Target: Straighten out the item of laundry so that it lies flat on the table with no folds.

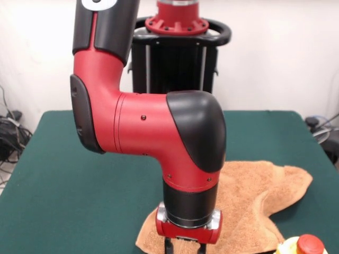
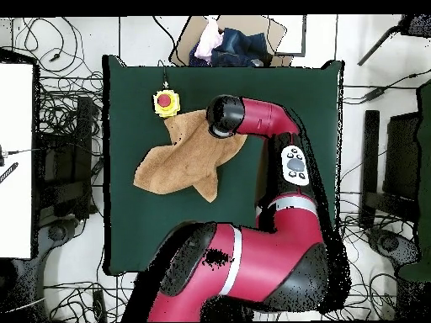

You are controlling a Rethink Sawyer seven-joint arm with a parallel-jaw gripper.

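Note:
The item of laundry (image 1: 254, 198), an orange-tan towel, lies rumpled on the green table (image 1: 63, 185), with a lobe reaching out to the right and folds across its middle. From overhead the towel (image 2: 181, 160) has an irregular shape and a pointed flap toward the robot's side. My gripper (image 1: 185, 248) hangs straight down over the towel's left part, cut off by the picture's bottom edge. In the overhead view the arm's wrist (image 2: 223, 115) covers the gripper, above the towel's corner.
A yellow box with a red button (image 1: 304, 245) stands at the towel's edge; the overhead view also shows this button box (image 2: 166, 102). A cardboard box of clothes (image 2: 227, 42) sits beyond the table. Cables lie on the floor around it.

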